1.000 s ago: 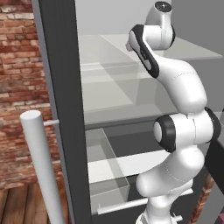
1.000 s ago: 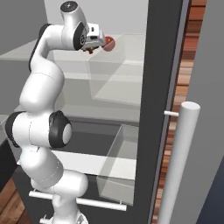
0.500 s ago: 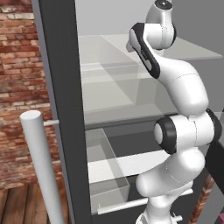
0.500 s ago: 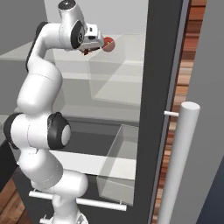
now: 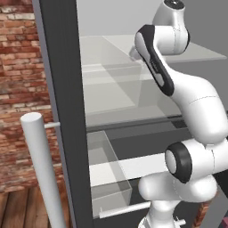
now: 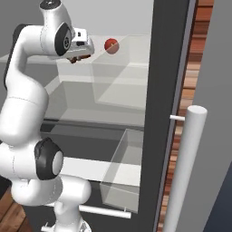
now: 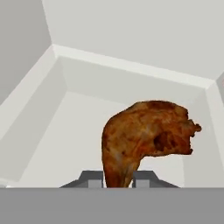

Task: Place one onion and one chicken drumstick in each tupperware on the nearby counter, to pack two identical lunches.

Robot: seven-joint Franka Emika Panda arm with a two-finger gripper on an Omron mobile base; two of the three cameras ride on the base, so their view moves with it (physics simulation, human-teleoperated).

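In the hand view my gripper (image 7: pixel 118 179) is shut on the thin end of an orange-brown chicken drumstick (image 7: pixel 144 140), which stands up in front of a pale fridge bin. From the right base view the gripper (image 6: pixel 78 58) hangs at the upper glass shelf with the brown drumstick (image 6: pixel 74 59) under the hand. A bright red onion (image 6: pixel 111 45) rests on that shelf, a little right of the hand and apart from it. The tupperware and the counter are out of view.
Glass shelves (image 5: pixel 116 71) span the open fridge. A clear bin (image 6: pixel 124 167) sits low, also seen as the clear bin (image 5: pixel 104 173). The dark door edge (image 6: pixel 163 113) and its pale round handle (image 6: pixel 186 167) stand at the right. A brick wall (image 5: pixel 20 89) is at the left in the left base view.
The hand has drawn back to the left and slightly down, away from the red onion. The jaws have narrowed on the drumstick. The onion has stayed put.
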